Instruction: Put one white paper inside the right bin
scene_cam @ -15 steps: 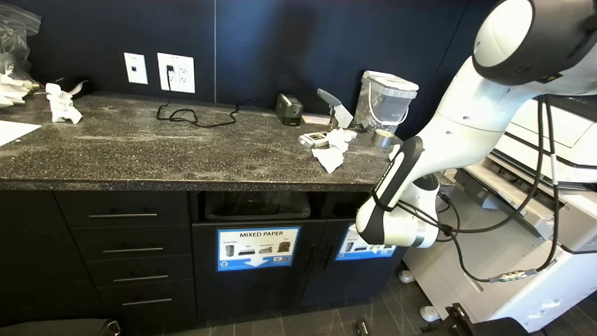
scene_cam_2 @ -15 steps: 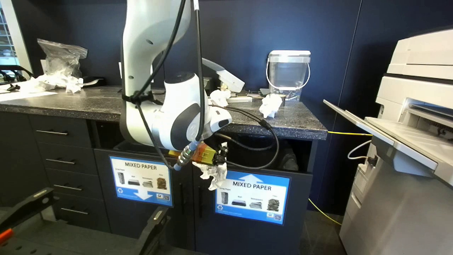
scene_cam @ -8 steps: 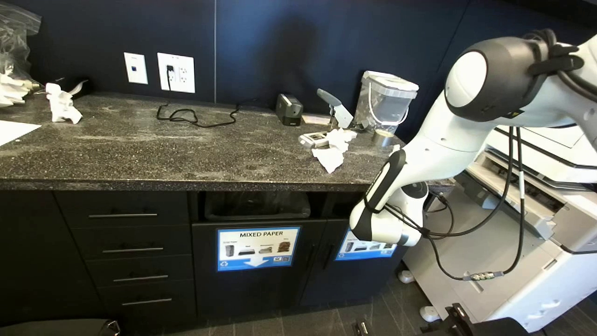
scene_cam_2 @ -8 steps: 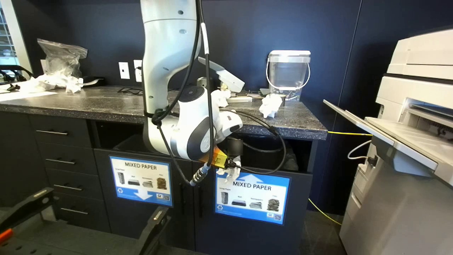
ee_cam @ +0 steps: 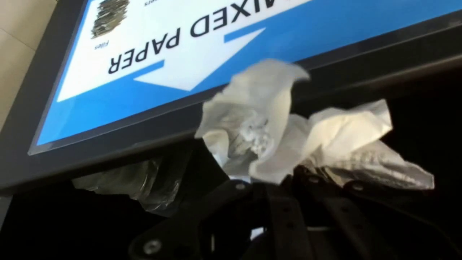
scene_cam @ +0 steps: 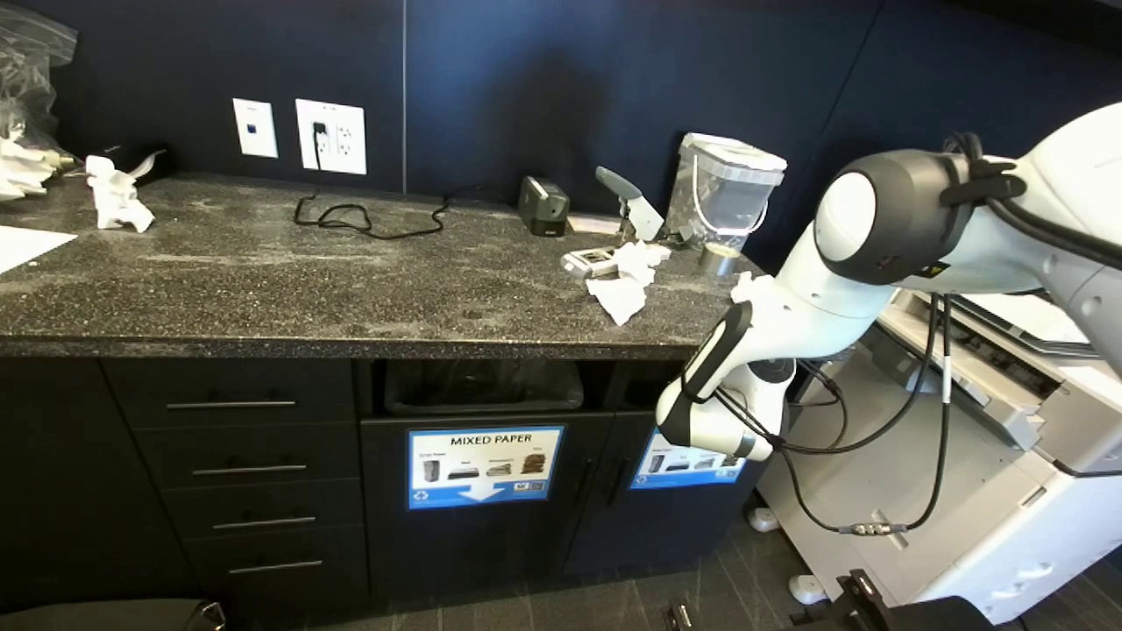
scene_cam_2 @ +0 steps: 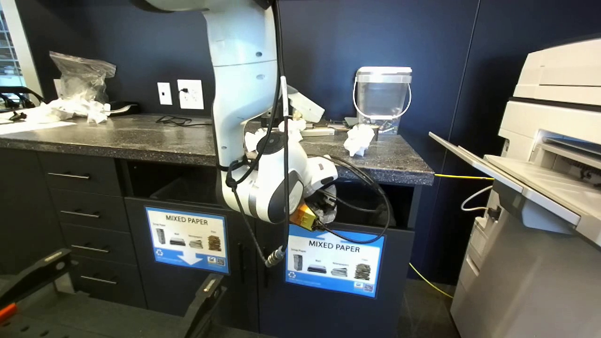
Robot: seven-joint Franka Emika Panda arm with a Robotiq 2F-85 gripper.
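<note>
Zip-top plastic bag (scene_cam_2: 84, 77), in an exterior view, well left of the claw (ee_cam: 296, 179); MIXED PAPER sign with a downward arrow (scene_cam_2: 188, 239), below and left of the claw; the claw itself, seen in the wrist view pinching the crumpled white paper (ee_cam: 325, 137) at the mouth of the right bin (scene_cam_2: 359, 192), whether inside or just outside cannot be told; MIXED PAPER sign with an upward arrow (scene_cam_2: 335, 263), beneath the claw; lidded plastic pail (scene_cam_2: 382, 98), above and right of the claw; floor-standing office printer (scene_cam_2: 526, 272), far right of it
</note>
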